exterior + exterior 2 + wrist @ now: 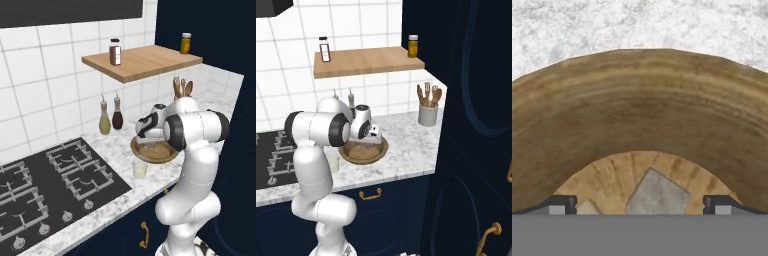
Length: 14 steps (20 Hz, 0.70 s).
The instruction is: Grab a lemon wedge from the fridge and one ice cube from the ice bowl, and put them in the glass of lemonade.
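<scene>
The brown wooden ice bowl (151, 159) (363, 154) sits on the marble counter, and my gripper (150, 144) (370, 142) reaches down into it. In the hand view the bowl's wall (640, 110) curves around a grey ice cube (657, 194) on the bowl floor. My gripper (640, 205) is open, its dark fingertips (560, 204) standing wide on either side of the cube without touching it. A smaller pale ice piece (588, 207) lies by the left tip. The glass of lemonade (140, 169) (333, 161) stands just beside the bowl, towards the stove. The lemon wedge and the fridge are out of view.
Two slim bottles (104, 121) (117, 116) stand against the tiled wall behind the bowl. A wooden shelf (145, 61) with jars hangs above. A white utensil crock (427, 114) is at the counter's right end, next to a tall navy cabinet (471, 125). The black stove (45, 185) lies left.
</scene>
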### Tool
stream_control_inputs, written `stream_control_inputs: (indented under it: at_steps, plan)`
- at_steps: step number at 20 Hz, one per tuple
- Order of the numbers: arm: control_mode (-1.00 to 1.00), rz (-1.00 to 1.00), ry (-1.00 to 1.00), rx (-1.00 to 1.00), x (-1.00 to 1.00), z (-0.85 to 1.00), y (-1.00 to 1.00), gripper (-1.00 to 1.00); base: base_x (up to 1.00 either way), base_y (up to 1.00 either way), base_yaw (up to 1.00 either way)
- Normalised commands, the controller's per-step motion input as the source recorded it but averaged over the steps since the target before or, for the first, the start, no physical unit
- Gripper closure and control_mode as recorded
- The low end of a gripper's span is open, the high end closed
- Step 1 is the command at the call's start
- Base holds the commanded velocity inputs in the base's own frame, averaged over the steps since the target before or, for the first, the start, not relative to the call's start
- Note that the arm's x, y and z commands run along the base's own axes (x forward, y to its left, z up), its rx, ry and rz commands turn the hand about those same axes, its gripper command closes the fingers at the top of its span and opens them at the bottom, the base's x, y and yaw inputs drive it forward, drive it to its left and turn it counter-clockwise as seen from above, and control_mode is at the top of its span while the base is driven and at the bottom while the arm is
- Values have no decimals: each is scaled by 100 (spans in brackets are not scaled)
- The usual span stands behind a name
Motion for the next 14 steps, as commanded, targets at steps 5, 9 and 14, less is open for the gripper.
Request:
stream_control_inputs:
  at_steps: [5,9,14]
  plan:
    - [-100,0,-3,1,-3,0,-8,-100,0,0,0]
    - [-100,-3,0,5,0,-15,-20,-100,0,0,0]
    - [-100,-10,0,4,0,-5,-13,-100,0,0,0]
